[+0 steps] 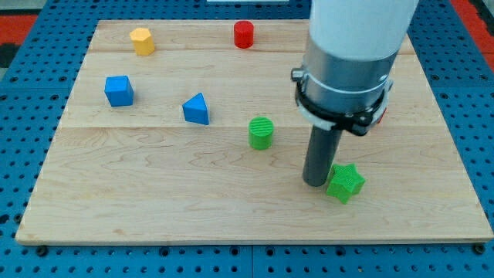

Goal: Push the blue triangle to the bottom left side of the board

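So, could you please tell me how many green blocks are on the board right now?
2. A green cylinder sits near the board's middle; a green star lies toward the view's bottom right, touching my tip. The arm may hide others.

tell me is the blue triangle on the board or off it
On the board: the blue triangle sits on the wood, left of centre. My tip is far right, beside the green star.

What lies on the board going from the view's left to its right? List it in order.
Blue cube → yellow block → blue triangle → red cylinder → green cylinder → my tip → green star, touching or nearly touching the tip.
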Action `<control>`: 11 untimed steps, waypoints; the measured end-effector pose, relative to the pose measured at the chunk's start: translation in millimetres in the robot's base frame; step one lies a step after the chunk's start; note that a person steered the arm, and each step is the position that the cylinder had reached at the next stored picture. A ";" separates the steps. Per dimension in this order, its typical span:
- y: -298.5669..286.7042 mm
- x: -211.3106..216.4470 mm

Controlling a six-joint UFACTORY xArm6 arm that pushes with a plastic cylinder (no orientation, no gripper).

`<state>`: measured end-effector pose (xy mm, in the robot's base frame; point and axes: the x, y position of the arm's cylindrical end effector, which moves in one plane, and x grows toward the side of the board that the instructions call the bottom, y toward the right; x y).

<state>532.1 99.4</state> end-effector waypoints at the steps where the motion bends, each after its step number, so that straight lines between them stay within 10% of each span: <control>1: 58.8 7.5; 6: -89.2 -86.6; 11: -145.3 -39.2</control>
<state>492.9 -45.9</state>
